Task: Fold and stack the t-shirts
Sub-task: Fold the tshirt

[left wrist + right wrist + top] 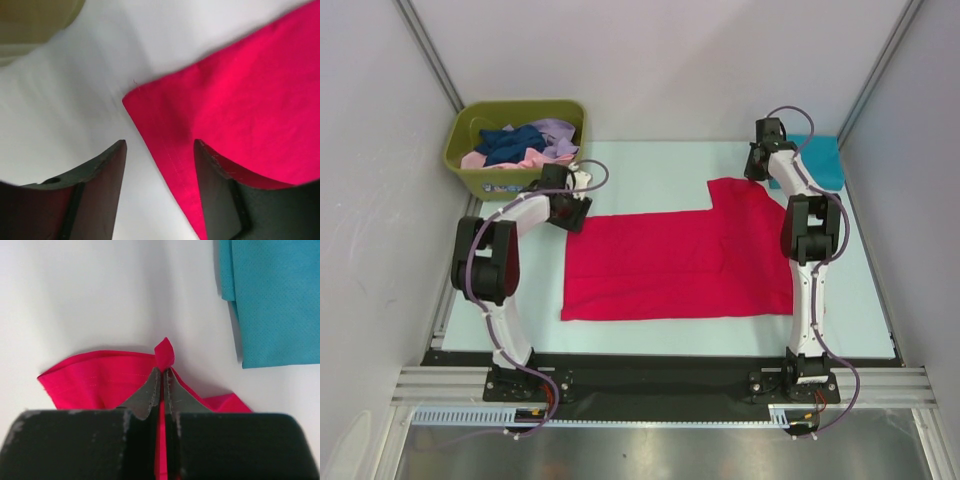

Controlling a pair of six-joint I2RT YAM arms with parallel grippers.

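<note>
Red t-shirt [680, 265] spread flat on desk [650, 170], right tool [161, 377] pinching a fold at its far right edge, teal t-shirt [275, 300] just beyond, left tool [160, 145] open astride its far left corner, bin [470, 160] nearby

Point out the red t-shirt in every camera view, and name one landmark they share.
Top external: red t-shirt spread flat in the middle of the table.
Left wrist: its corner fills the right side.
Right wrist: bottom centre, an edge pinched in the shut right end effector.
Shared landmark: the pale table under it.
</note>
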